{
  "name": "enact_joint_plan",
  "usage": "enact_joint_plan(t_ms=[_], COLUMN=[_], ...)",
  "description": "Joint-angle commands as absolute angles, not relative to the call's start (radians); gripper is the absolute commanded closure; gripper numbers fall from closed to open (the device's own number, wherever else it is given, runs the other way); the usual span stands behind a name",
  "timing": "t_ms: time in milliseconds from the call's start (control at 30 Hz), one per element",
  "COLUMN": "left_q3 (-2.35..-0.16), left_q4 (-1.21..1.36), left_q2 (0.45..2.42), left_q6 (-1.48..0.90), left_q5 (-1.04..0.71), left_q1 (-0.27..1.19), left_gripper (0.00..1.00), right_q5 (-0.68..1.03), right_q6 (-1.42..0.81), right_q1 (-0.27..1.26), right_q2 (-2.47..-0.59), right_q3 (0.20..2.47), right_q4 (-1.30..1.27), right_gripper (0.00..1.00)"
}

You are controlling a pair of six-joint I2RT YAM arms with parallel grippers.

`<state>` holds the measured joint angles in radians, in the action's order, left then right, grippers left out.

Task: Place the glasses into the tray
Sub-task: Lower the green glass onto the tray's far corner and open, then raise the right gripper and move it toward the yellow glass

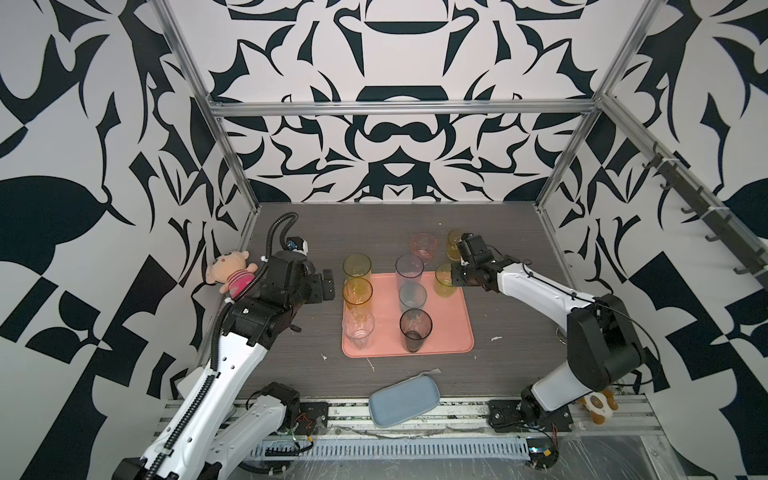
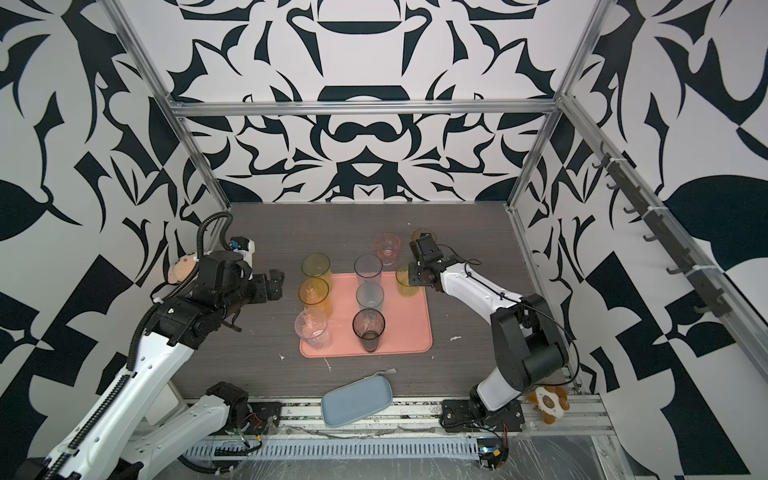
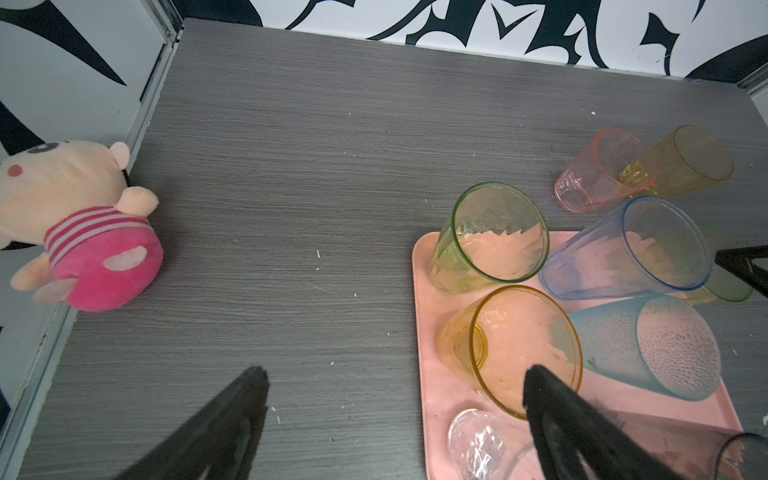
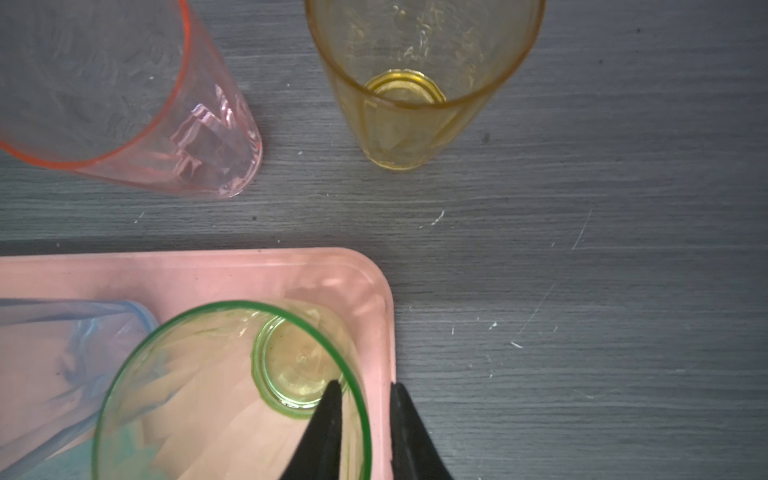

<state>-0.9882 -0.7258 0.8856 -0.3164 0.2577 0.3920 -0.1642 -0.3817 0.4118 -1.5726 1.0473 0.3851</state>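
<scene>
The dark grey wood-grain table [image 1: 291, 232] sits boxed in by black-and-white patterned walls. On it, the green glass [image 4: 216, 386] stands upright in the far right corner of the pink tray [image 4: 208, 274], its base inside the low rim and the blue glass [image 4: 54, 353] just beside it.

My right gripper [image 4: 363, 392] straddles the green glass's wall, one finger inside the mouth and one outside. The two are parted a little, and a strip of tray shows between the rim and the outer finger. I read that as no clamp, with the glass standing on its own.

I judge the step in hand to be the let-go of this glass. The next move calls for wider fingers and a straight lift, so the inner finger does not hook the rim and tip the glass over the tray edge.

Past the tray's far edge, the pink glass [image 4: 124, 104] and the yellow glass [image 4: 415, 83] stand on bare table. They look to be the two not yet placed.

My left gripper [image 1: 329, 284] hangs wide apart and empty just beside the tray's left edge, near the amber glass [image 1: 357, 293].
</scene>
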Motion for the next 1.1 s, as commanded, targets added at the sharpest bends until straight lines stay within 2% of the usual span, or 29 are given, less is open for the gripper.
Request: enact_joint_plan(t_ms=[0,333,733,1067], left_q3=[-0.988,-0.987,-0.987,-0.986], left_q4=[-0.735,-0.735,-0.736,-0.736], left_q2=[0.88,0.879,0.879,0.882], left_q6=[-0.318,-0.317,-0.318,-0.318], left_q5=[0.258,0.258,0.258,0.256], left_q1=[0.391,0.392,0.391,0.391], left_gripper=[0.01,0.01,0.01,0.0], right_q5=[-0.17,-0.153,-0.157,-0.268], right_q6=[-0.381,-0.356,-0.314,-0.239], right_q1=[0.408,0.408,0.408,0.38], right_q2=[-1.559,-1.506,-1.457,-1.49], right_q3=[1.109,1.151,1.176,1.278], right_q4=[0.398,0.426,0.419,0.454], right_gripper=[0.7,0.68,0.73,0.7])
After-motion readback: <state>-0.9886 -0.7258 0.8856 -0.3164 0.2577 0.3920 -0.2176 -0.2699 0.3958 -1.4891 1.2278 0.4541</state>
